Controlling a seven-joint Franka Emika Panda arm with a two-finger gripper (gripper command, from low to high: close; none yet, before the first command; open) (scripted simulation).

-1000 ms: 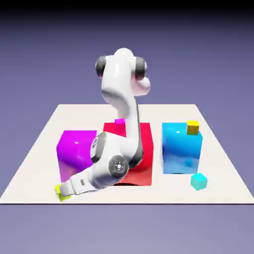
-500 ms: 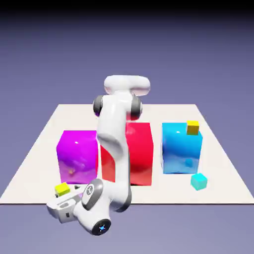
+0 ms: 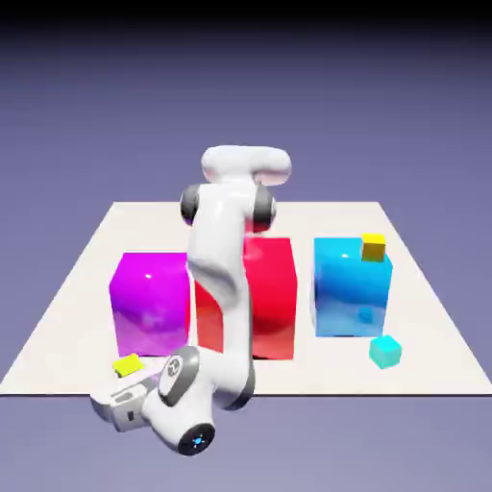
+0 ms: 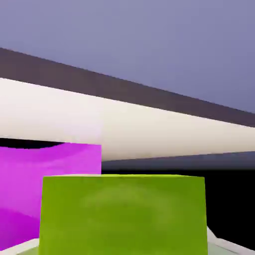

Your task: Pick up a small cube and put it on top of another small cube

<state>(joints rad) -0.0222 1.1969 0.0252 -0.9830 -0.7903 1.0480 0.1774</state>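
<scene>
lime-yellow cube (image 3: 128, 365) sits clamped in my gripper (image 4: 123, 245) by the worktop's (image 3: 288, 376) front left corner; grasping looks done, so next i should lift it clear, then carry it to another small cube.

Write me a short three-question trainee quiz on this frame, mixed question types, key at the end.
1. True or false: the golden-yellow cube rests on the big blue cube.
2. Which big cube stands between the other two?
A) blue
B) red
C) magenta
3. Fill in: in the hand view, the tool has the ____ cube between its fingertips.

Key: 1. True; 2. B, the red cube; 3. lime-yellow
</scene>
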